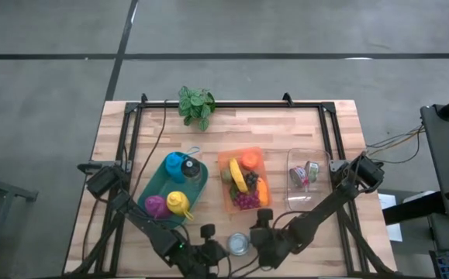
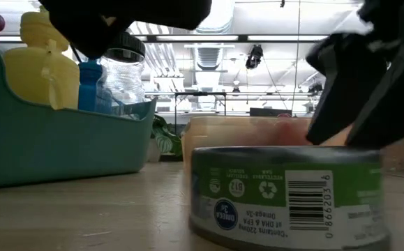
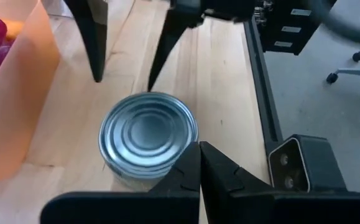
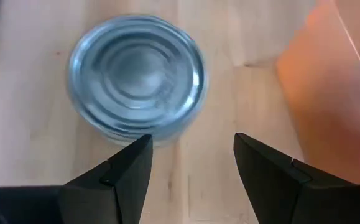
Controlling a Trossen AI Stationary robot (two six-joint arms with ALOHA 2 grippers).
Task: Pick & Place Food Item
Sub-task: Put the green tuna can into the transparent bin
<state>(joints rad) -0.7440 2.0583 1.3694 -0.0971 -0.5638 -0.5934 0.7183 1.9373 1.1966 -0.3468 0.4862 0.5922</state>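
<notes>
Two dark, slender arms run along the table, each ending in black, tapered, pointed fingers, matte and angular.

The wooden table carries a can, teal bin, orange tray, clear container and seemingly a plant.

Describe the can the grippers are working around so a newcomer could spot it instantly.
On the wooden table, look at the near edge, in front of the orange tray of fruit. There the can stands upright between the shut left gripper and the open right gripper: ribbed silver lid, green label.
</notes>
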